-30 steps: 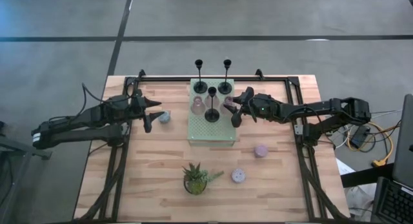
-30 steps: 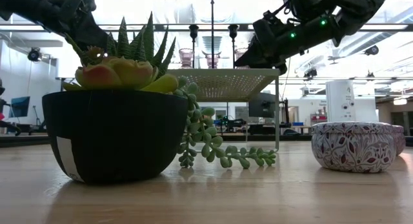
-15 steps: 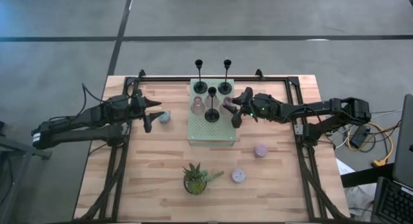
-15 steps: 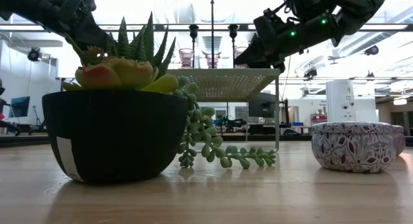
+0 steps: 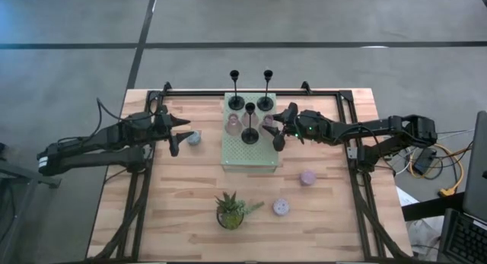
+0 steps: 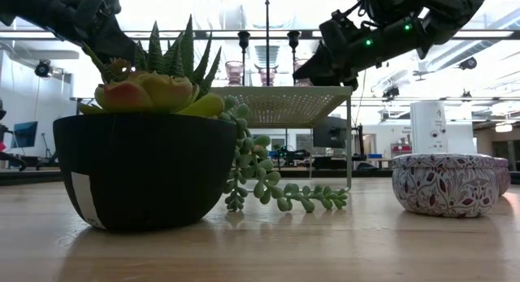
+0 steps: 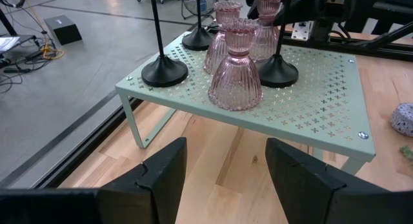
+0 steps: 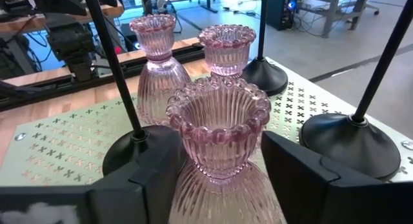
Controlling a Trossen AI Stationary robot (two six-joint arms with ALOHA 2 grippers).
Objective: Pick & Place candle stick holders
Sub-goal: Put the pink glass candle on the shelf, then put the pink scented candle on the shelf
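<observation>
pink glass holder [image 8: 219, 137], between right hand [image 8: 216, 179] fingers, seemingly untouched

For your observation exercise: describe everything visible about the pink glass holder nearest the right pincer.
The pink glass holder is ribbed, translucent, with a flared skirt, narrow neck and beaded cup rim. It stands upright on the green perforated shelf, between the right pincer fingers, which flank it without clearly touching. A black stem's base sits just behind it.

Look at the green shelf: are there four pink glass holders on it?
No, only three pink glass holders stand on the green shelf, among black stems.
</observation>
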